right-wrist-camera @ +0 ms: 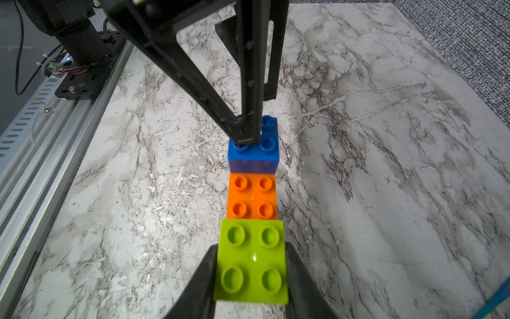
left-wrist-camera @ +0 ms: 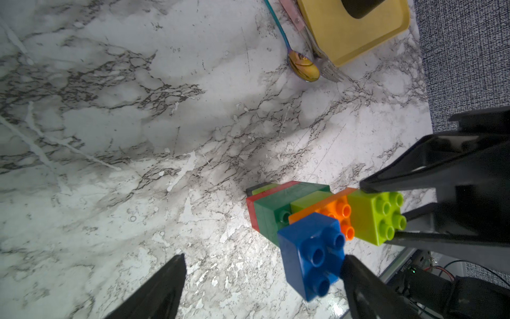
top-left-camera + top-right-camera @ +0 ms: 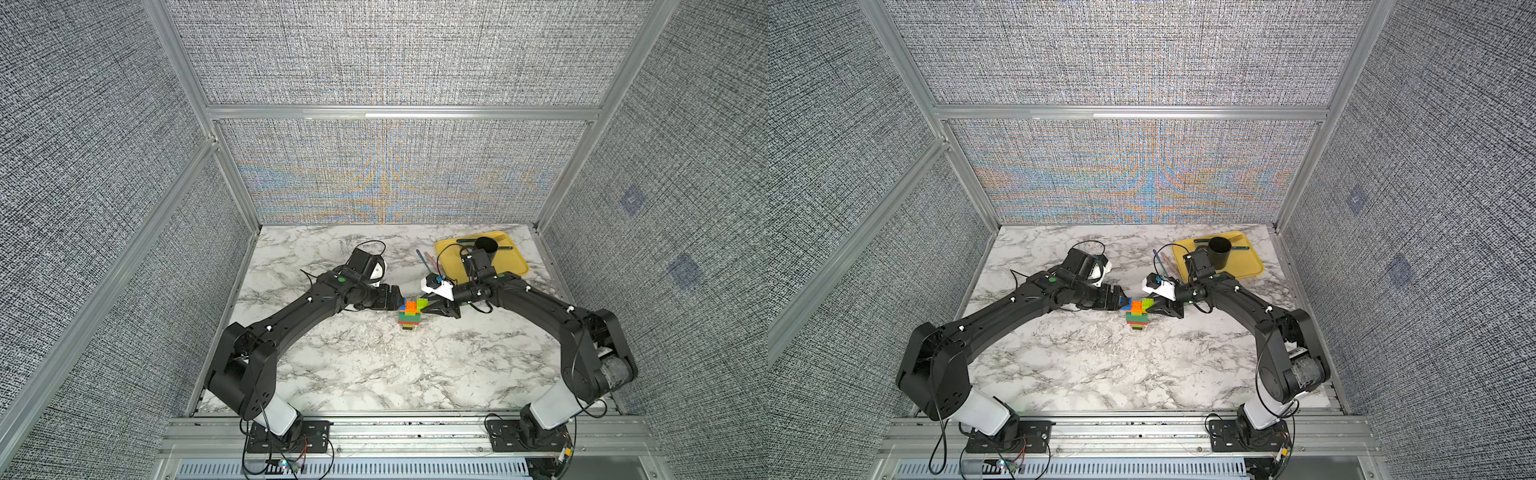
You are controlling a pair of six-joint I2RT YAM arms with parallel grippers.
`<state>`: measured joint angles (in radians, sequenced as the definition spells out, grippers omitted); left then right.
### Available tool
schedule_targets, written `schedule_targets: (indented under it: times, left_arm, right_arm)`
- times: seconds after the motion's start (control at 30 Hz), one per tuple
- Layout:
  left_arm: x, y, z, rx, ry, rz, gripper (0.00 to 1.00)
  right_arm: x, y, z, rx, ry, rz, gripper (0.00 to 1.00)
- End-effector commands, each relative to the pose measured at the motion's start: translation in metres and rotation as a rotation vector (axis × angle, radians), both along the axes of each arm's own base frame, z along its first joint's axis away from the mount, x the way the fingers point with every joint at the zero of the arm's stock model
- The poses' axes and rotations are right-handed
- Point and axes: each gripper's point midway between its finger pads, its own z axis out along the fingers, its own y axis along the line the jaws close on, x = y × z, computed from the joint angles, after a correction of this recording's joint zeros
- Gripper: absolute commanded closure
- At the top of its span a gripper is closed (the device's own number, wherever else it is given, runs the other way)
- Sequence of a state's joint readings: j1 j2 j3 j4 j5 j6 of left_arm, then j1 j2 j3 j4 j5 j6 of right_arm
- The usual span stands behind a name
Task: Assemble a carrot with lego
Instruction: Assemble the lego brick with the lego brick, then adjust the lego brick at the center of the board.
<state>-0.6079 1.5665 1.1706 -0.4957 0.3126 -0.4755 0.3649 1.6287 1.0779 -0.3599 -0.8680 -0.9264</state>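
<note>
The carrot (image 3: 409, 316) (image 3: 1138, 318) stands at mid-table as a stack of lego, black tip down and a blue brick (image 2: 311, 251) and a lime brick (image 1: 251, 265) on the orange layer (image 1: 252, 198) at the wide end. My right gripper (image 1: 251, 247) (image 3: 424, 305) has a finger pressed against each side of the lime brick. Coming from the left side, my left gripper (image 2: 263, 258) (image 3: 400, 303) stands wide open. One of its fingers (image 1: 245, 132) touches the blue brick's studded face, and the other is well clear over bare table.
A yellow tray (image 3: 513, 259) with a black mug (image 3: 486, 247) sits at the back right. A spoon (image 2: 303, 66) and a fork (image 2: 331, 73) lie on the marble just left of the tray. Fabric walls enclose the table on three sides.
</note>
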Motion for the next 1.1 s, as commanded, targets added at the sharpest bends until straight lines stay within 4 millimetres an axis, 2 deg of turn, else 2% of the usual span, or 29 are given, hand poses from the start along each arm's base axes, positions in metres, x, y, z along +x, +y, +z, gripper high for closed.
schedule_targets:
  times: [0.0, 0.17, 0.33, 0.43, 0.6, 0.77, 1.07]
  left_arm:
    - [-0.003, 0.004, 0.000, 0.015, 0.006, -0.002, 0.09]
    - [-0.004, 0.003, 0.003, 0.006, 0.004, 0.001, 0.09]
    - [-0.002, 0.000, 0.014, -0.018, -0.012, -0.007, 0.09]
    - [-0.001, -0.003, 0.022, -0.040, -0.023, -0.007, 0.09]
    - [0.001, 0.000, 0.032, -0.047, -0.060, 0.005, 0.08]
    - [0.000, 0.001, 0.034, -0.047, -0.066, 0.009, 0.08]
    - [-0.002, 0.008, 0.037, -0.030, -0.086, 0.019, 0.07]
  right_arm:
    - [0.002, 0.003, 0.007, 0.021, -0.008, -0.005, 0.54]
    - [0.002, 0.002, 0.010, 0.024, -0.011, -0.013, 0.41]
    - [-0.001, 0.006, 0.002, 0.020, -0.007, -0.024, 0.25]
    - [-0.005, 0.012, -0.005, 0.018, -0.010, -0.020, 0.21]
    - [-0.006, 0.018, -0.014, 0.022, -0.013, -0.033, 0.21]
    - [-0.003, 0.025, -0.020, 0.025, -0.015, -0.040, 0.24]
    - [-0.005, 0.029, -0.023, 0.042, -0.005, -0.050, 0.42]
